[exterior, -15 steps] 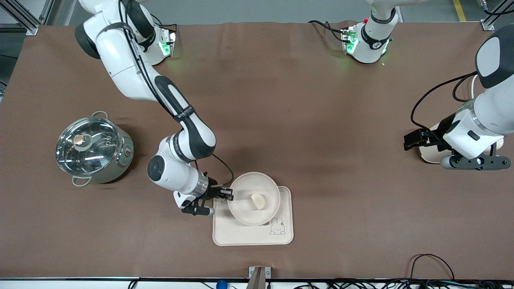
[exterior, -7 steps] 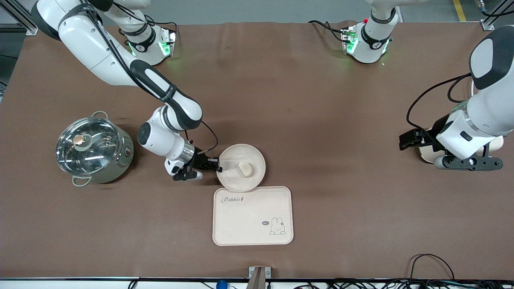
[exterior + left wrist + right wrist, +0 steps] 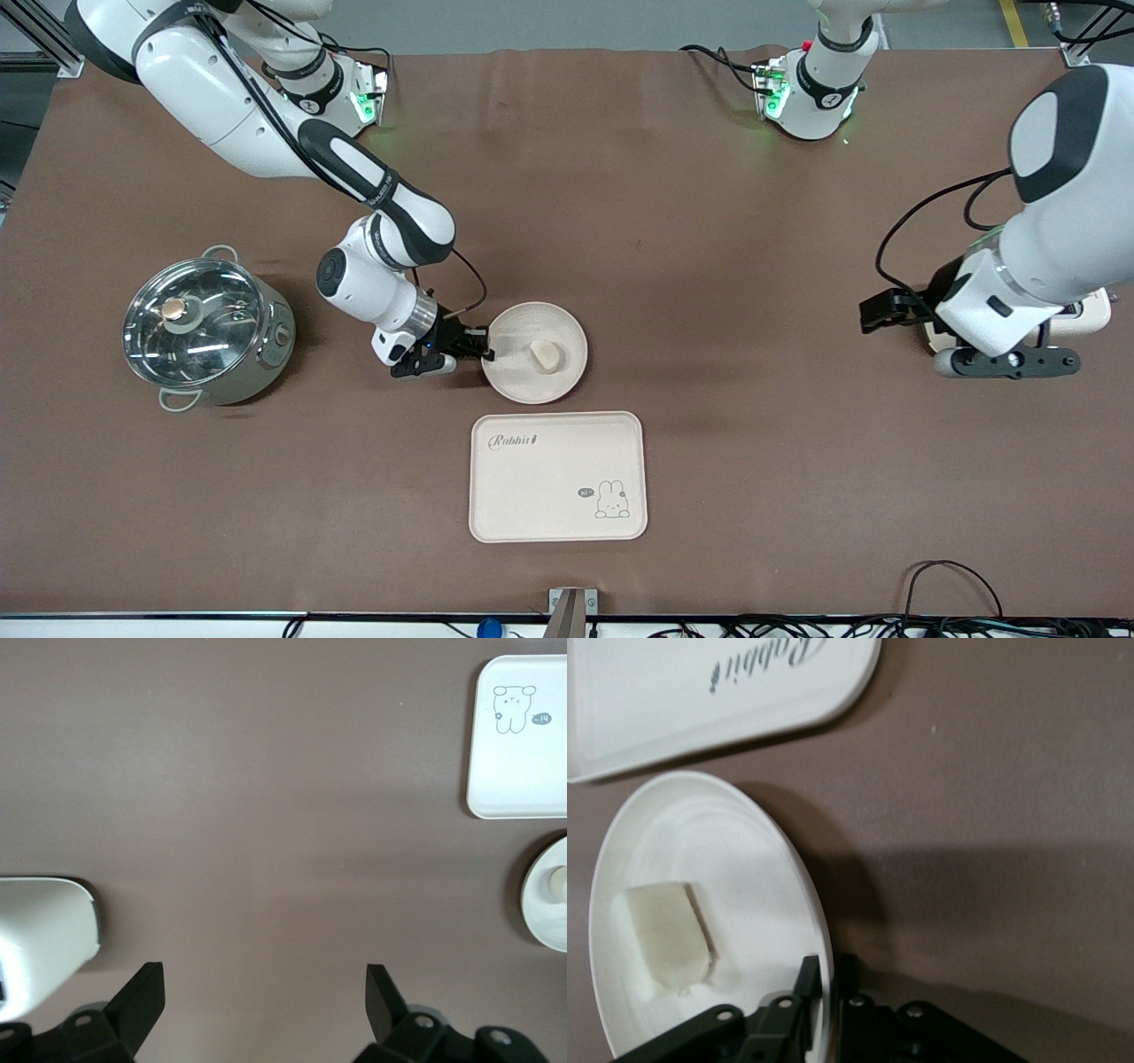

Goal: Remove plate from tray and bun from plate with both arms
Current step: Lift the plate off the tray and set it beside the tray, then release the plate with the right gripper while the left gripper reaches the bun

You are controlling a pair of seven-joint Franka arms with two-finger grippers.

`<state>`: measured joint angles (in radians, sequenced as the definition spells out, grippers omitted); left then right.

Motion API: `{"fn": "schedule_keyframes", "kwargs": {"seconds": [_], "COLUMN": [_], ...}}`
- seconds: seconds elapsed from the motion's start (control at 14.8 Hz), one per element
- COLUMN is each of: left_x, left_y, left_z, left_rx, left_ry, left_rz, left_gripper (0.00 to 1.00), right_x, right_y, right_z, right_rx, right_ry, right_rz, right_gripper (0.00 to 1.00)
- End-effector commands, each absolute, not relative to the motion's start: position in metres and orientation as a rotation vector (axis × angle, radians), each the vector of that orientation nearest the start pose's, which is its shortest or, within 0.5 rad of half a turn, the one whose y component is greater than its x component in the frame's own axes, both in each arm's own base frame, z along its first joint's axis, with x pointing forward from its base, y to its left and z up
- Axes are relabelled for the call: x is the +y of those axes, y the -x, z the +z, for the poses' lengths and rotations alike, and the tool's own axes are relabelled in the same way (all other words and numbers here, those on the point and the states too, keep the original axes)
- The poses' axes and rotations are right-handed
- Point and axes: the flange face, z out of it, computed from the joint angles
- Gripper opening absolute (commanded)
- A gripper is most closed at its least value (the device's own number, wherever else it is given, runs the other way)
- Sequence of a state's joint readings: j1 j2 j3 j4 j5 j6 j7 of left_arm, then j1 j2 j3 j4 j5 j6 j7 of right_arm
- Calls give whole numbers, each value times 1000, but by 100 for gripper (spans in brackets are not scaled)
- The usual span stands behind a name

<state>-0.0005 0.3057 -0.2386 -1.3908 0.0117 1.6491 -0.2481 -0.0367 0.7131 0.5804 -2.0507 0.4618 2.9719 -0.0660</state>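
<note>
One plate [image 3: 534,353] is recorded on the brown bench [image 3: 673,230], round and cream-beige with a raised rim. Its rim is pinched by the right hand [image 3: 483,353] at the edge toward the right arm's end of the bench; in the right wrist view one finger [image 3: 804,979] is seen inside the rim and the other outside it, closed on the plate wall [image 3: 819,939]. One bun [image 3: 547,355] is noted lying in the plate, just past the hand's fingertips; it appears as a pale block [image 3: 663,937] in the right wrist view.

One rectangular tray [image 3: 557,477] with a rabbit drawing and the word "Rabbit" is observed on the bench, nearer to the front camera than the plate and the right hand, apart from the plate by a narrow strip of bench. One steel pot [image 3: 207,330] with a glass lid is seen toward the right arm's end, well apart from the right hand.

The left hand [image 3: 886,312] is held over the left arm's end of the bench, well apart from the plate; its two fingers [image 3: 142,997] are spread wide with nothing between them. One cream object [image 3: 1085,315], mostly hidden by the left arm, is noted under it.
</note>
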Motion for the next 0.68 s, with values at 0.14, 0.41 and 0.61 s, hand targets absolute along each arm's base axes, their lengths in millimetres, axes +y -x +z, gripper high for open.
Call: {"fn": "schedule_keyframes", "kwargs": {"seconds": [0.14, 0.41, 0.61], "left_x": [-183, -275, -343], "left_y": [-634, -636, -635], "left_z": [497, 428, 380], "left_rx": [-123, -291, -428], "left_ry": [3189, 3190, 3244], "left_rz": [189, 175, 66], "left_gripper": [100, 100, 100], "right_x": [309, 284, 248], "right_y": [-527, -557, -584], "right_z": [192, 235, 283], "right_rx": [389, 411, 302], "right_ry": [2516, 2497, 2549], "right_rz": [-44, -12, 75], "right_gripper": [100, 100, 100]}}
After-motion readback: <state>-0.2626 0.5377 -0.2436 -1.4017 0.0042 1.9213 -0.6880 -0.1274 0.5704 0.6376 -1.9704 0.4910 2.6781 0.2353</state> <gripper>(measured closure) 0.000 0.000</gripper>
